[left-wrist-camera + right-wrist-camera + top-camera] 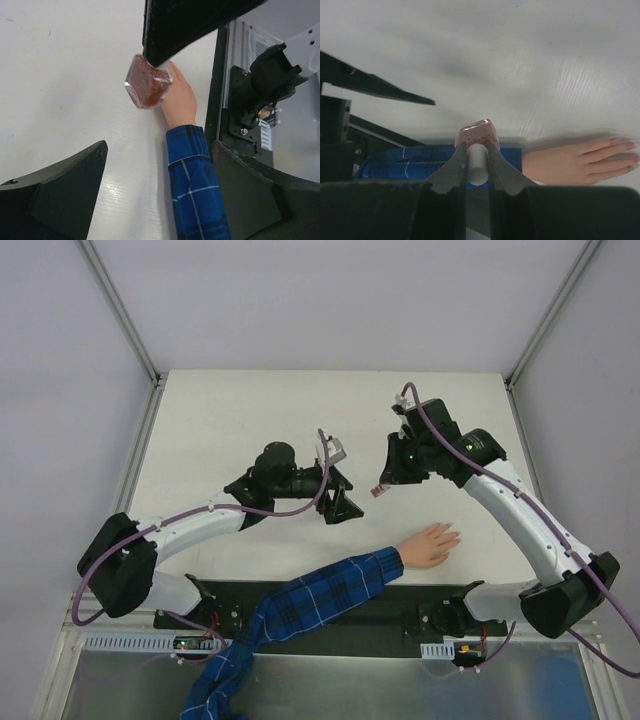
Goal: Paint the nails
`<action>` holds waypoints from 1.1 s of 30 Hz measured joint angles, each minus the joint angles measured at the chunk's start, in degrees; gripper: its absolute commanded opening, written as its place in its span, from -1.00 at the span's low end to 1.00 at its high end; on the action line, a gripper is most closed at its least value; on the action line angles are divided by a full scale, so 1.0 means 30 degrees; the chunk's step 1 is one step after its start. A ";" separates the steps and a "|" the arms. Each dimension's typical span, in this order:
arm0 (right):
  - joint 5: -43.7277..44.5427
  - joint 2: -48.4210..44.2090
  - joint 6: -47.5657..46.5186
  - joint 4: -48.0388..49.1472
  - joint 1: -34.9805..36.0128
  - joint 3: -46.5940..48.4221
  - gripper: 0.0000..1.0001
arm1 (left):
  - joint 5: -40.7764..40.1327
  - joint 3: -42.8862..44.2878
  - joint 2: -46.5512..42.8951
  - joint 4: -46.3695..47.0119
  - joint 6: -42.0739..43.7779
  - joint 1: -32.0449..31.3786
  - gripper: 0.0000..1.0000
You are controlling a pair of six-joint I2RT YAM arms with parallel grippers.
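- Hand [432, 544], pale peach, lies palm down on the table [230, 420] in the top external view, its arm in a blue plaid sleeve [330, 590]. The nails are too small to make out here.
  Up the table from the hand and apart from it, the right gripper [384, 483] pinches a small reddish bottle [378, 492]. To the hand's left, the left gripper [337, 480] stands spread wide, holding nothing.
- Left wrist view: the right gripper and the bottle [147, 87] cover the hand's [179, 102] fingertips from this angle. The bottle does not touch them.
  The left gripper's [159, 145] jaws stand wide on either side of the sleeve [195, 185].
- Right wrist view: the right gripper [477, 145] is clamped on the bottle's white cap [477, 167], with the glass body beyond its tips.
  Right of the bottle, the hand [575, 162] lies flat with its fingers nearly together, and the nails [626, 146] are at their tips.
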 measured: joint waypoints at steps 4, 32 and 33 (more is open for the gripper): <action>-0.0117 -0.0721 0.0962 -0.0357 0.1355 -0.0138 -0.99 | -0.0809 0.0000 0.0685 0.0816 0.2324 -0.0736 0.49; 0.1260 -0.2900 0.5195 -0.0605 0.2827 -0.1071 -0.99 | -0.1836 0.0459 0.2171 0.3053 0.6360 -0.3133 -0.35; 0.1290 -0.2900 0.5253 -0.0539 0.2820 -0.1100 -0.99 | -0.1843 0.0459 0.2171 0.3053 0.6368 -0.3126 -0.37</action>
